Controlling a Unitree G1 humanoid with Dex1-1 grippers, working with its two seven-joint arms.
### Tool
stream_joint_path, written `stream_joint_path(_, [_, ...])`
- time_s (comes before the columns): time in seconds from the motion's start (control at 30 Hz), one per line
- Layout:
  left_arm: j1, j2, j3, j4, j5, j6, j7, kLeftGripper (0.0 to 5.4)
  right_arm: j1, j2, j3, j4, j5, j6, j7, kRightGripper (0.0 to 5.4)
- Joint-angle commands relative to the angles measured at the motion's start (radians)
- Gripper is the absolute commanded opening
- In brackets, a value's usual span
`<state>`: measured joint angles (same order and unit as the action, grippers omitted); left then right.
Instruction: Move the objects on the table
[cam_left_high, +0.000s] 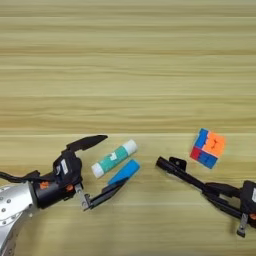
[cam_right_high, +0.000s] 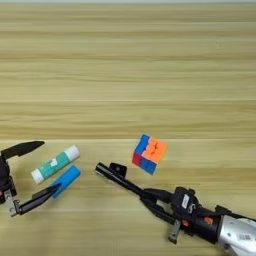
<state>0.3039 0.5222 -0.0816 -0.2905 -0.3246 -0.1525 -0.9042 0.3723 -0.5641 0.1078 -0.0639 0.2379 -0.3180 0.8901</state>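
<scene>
The left gripper (cam_left_high: 106, 162), fingers spread wide, brackets the glue stick (cam_left_high: 114, 158) and blue bar (cam_left_high: 124, 172) as if to grasp, while the right gripper (cam_right_high: 149, 195), apparently closed on a marker, points beside the puzzle cube (cam_right_high: 149, 153)

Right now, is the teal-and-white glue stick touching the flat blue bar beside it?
Apart. The left eye view shows a thin strip of bare table between the glue stick and the blue bar; the right eye view shows that gap too.

On your table (cam_right_high: 128, 60), the left gripper (cam_right_high: 44, 167) spreads wide around the glue stick (cam_right_high: 55, 164) and blue bar (cam_right_high: 65, 180). Your right gripper (cam_right_high: 149, 195) appears to grip a black marker (cam_right_high: 120, 180) near the puzzle cube (cam_right_high: 149, 153).
</scene>
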Motion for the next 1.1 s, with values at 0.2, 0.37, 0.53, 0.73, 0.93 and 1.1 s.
stream_joint_path(0.2, [-0.01, 0.0, -0.003, 0.018, -0.001, -0.006, 0.0, 5.4, -0.021, 0.046, -0.058, 0.037, 0.025, -0.012, -0.06, 0.85])
stream_joint_path(0.37, [-0.008, -0.001, -0.002, 0.031, -0.002, -0.017, -0.004, 5.4, -0.041, 0.059, -0.089, 0.069, 0.0, -0.011, -0.11, 0.85])
stream_joint_path(0.53, [-0.006, 0.002, 0.001, 0.037, -0.004, -0.024, -0.008, 5.4, -0.05, 0.055, -0.086, 0.101, -0.052, 0.0, -0.147, 0.85])
stream_joint_path(0.73, [-0.001, 0.003, 0.001, 0.036, -0.005, -0.027, -0.009, 5.4, -0.034, 0.045, -0.066, 0.115, -0.102, 0.03, -0.161, 0.85])
stream_joint_path(0.93, [0.001, 0.003, 0.001, 0.031, -0.005, -0.024, -0.007, 5.4, -0.022, 0.038, -0.048, 0.108, -0.104, 0.036, -0.148, 0.85])
stream_joint_path(1.1, [0.003, 0.002, -0.001, 0.031, -0.003, -0.026, -0.005, 5.4, -0.008, 0.025, -0.03, 0.101, -0.11, 0.044, -0.137, 1.28])
